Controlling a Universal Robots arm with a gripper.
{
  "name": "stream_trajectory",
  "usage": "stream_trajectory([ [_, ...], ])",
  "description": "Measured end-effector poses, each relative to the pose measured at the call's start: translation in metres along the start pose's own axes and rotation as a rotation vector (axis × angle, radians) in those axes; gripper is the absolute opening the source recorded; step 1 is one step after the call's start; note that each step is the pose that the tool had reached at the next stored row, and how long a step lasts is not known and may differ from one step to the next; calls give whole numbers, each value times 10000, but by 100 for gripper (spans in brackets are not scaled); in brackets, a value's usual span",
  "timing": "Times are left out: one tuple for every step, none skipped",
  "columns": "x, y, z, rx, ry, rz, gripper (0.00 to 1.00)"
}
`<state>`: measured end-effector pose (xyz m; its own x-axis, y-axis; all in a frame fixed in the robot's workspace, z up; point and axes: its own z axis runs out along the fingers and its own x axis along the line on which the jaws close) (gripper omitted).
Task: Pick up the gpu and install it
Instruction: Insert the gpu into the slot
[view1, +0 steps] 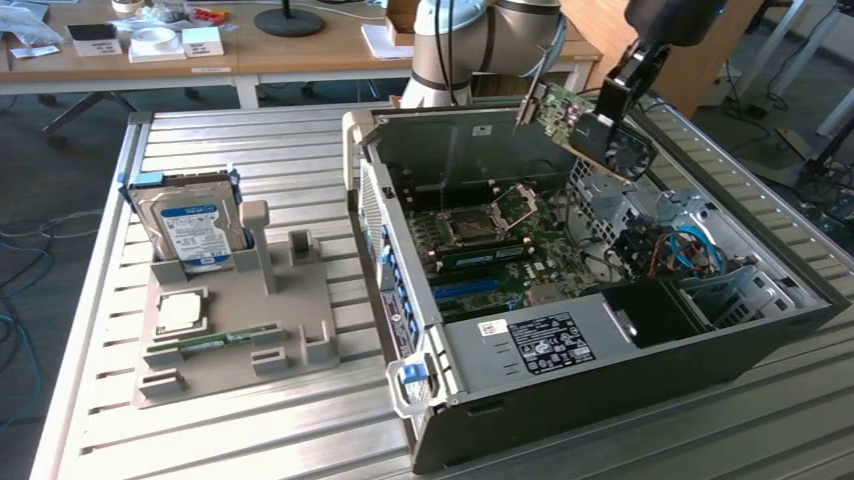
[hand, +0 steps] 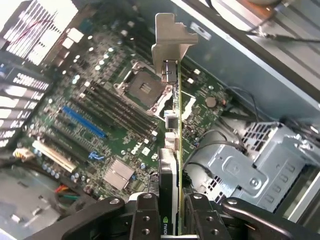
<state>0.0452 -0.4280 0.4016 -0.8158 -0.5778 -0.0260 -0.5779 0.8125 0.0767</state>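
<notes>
grasps the gpu (view1: 567, 110) in the gripper (hand: 171, 205), clenched on it with one finger (hand: 145, 217) flat against each face of the card, at the end away from the silver bracket (hand: 172, 40). holds it in the air, tilted, over the far part of the open computer case (view1: 601, 400), above the motherboard (view1: 501, 260) and not seated in any slot. looks, from the wrist, straight along the card's thin edge onto the motherboard, with the bare cpu socket (hand: 142, 87) and the blue slot (hand: 82, 121) to one side of the card and a grey metal drive cage (hand: 250, 170) to the other. finds the case lying on its side, panel off, on the slatted metal table (view1: 267, 440), toward the table's edge at the exterior view's right. finds a grey holder (view1: 300, 320) near the table's edge at the exterior view's left, well apart from the gripper, carrying the blue-labelled hard drive (view1: 194, 230) upright at its far end, a square cpu (view1: 180, 310) lying flat near the middle, and a narrow green ram stick (view1: 214, 340) just beside that, toward the table's front edge.
</notes>
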Motion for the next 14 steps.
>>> stream_trajectory([
  [0, 0, 1, -5, 14, -180, 27],
  [0, 0, 2, -10, 27, -359, 27],
  [0, 0, 2, -14, 40, -538, 27],
  [0, 0, 3, -19, 55, -728, 27],
  [0, -1, 4, -24, 69, -902, 27],
  [0, -1, 5, -29, 83, -1082, 27],
  [0, 0, 5, -33, 97, -1260, 27],
  [0, 0, 6, -38, 111, -1451, 27],
  [0, -1, 7, -43, 125, -1630, 27],
  [0, -1, 8, -47, 139, -1809, 27],
  [0, -1, 9, -52, 152, -1989, 27],
  [0, -1, 9, -56, 167, -2167, 27],
  [0, -1, 10, -61, 181, -2347, 27],
  [0, -1, 11, -67, 195, -2543, 27],
])
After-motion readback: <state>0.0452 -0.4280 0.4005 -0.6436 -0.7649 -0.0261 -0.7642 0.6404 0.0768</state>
